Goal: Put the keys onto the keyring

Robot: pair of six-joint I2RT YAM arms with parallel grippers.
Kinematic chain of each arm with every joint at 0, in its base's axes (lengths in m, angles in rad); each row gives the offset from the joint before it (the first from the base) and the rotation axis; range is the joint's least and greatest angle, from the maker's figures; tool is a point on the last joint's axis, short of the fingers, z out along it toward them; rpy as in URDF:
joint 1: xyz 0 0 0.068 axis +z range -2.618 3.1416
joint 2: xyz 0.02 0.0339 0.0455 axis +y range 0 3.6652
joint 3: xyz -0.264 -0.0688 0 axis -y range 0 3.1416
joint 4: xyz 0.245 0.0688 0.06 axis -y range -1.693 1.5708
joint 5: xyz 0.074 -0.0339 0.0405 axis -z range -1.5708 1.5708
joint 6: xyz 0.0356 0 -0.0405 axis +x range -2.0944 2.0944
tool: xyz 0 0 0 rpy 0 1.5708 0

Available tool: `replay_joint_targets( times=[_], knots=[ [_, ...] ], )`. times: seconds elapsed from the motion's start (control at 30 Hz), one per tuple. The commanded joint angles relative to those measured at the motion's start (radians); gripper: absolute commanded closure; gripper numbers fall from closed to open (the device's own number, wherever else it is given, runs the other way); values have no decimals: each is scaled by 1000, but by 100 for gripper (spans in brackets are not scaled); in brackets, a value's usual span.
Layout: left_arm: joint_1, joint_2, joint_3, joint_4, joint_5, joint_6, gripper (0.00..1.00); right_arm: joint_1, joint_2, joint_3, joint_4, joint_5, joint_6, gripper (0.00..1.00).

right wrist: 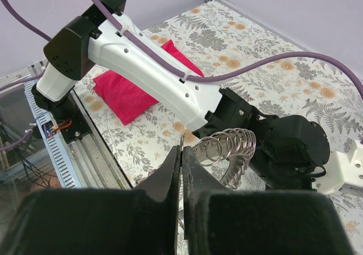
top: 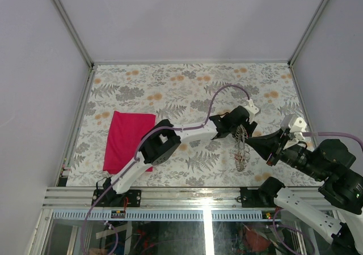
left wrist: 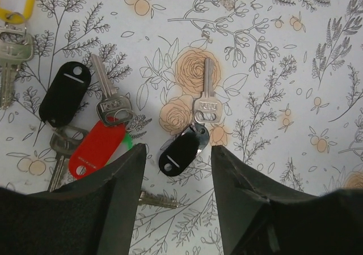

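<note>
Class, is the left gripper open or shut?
Open: the left gripper has its fingers standing apart, with a black-tagged key showing between them.

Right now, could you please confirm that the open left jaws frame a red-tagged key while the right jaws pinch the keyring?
Not quite: the left wrist view shows the open left jaws framing the black-tagged key; the red-tagged key lies beside them. The right jaws do pinch the keyring.
</note>
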Motion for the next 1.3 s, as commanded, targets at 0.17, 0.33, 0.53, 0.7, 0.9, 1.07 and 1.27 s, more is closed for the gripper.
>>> replay_joint_targets(
  times=[0.17,0.33,0.53,0.7,0.9,1.07,1.27],
  knots=[
    [-7,68,92,87,17,-11,51,0,2,12,87,-38,30,100],
    [-6,99,130,96,26,-45,53,1,-1,9,88,-40,35,100],
    [-6,120,151,98,35,-62,56,1,-5,5,89,-41,36,100],
    [-7,129,151,104,50,-74,59,0,-9,0,90,-40,38,100],
    [-7,133,138,121,59,-93,62,1,-17,-6,91,-40,40,100],
    [-5,143,139,122,54,-94,62,1,-18,-8,90,-42,40,100],
    [-6,163,151,114,53,-97,62,1,-18,-8,91,-46,40,100]
  ],
)
